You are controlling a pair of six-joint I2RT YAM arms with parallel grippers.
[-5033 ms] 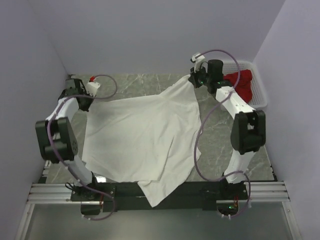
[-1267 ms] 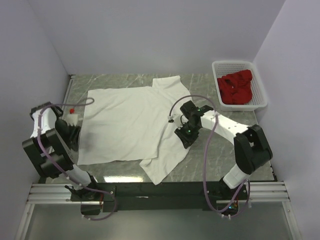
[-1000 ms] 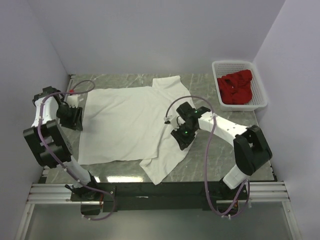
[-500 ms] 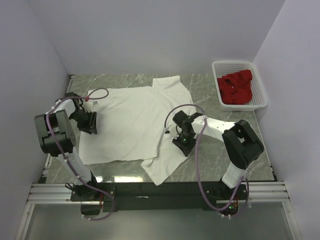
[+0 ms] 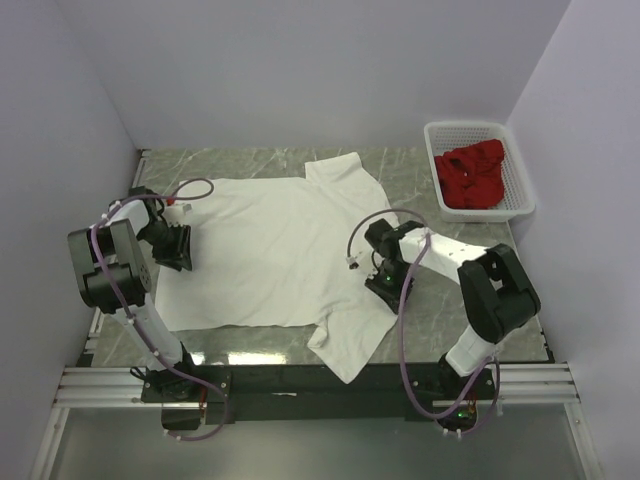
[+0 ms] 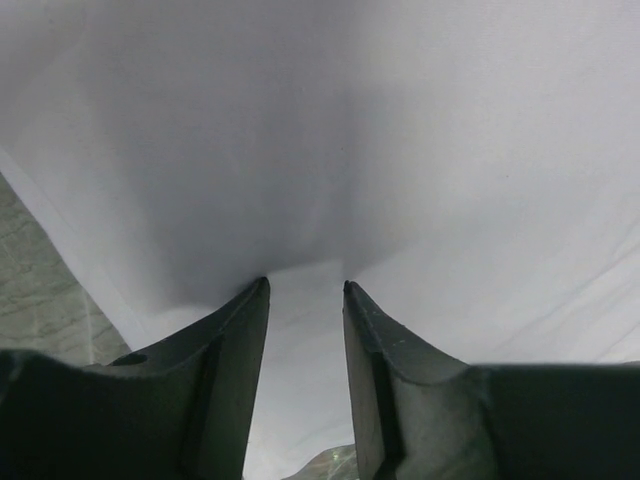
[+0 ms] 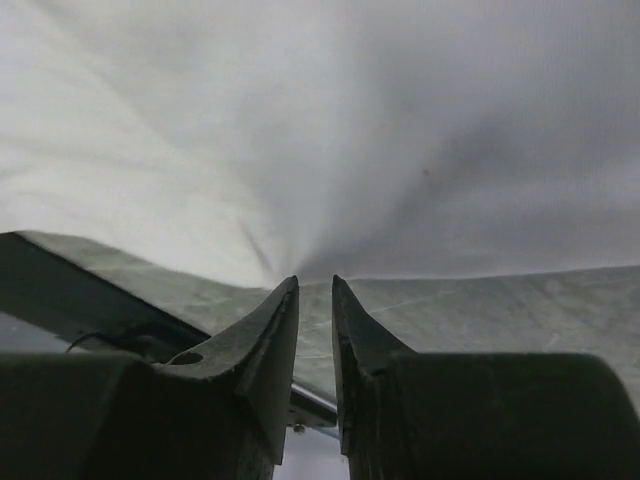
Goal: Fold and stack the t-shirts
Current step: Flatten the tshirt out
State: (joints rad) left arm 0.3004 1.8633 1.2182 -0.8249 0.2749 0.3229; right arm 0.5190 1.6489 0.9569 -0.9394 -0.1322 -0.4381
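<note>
Shirt one, the white t-shirt [image 5: 260,245], lies flat, unfolded; your right gripper [image 7: 315,283] is slightly open at its right edge, your left gripper [image 6: 305,285] is narrow at its left edge, hold unclear. Far back, the red t-shirt [image 5: 470,178] waits in the basket [image 5: 470,126].

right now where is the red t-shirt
In the top view, the red t-shirt lies bunched inside the white slotted basket at the table's far right corner, apart from the white t-shirt spread mid-table.
</note>
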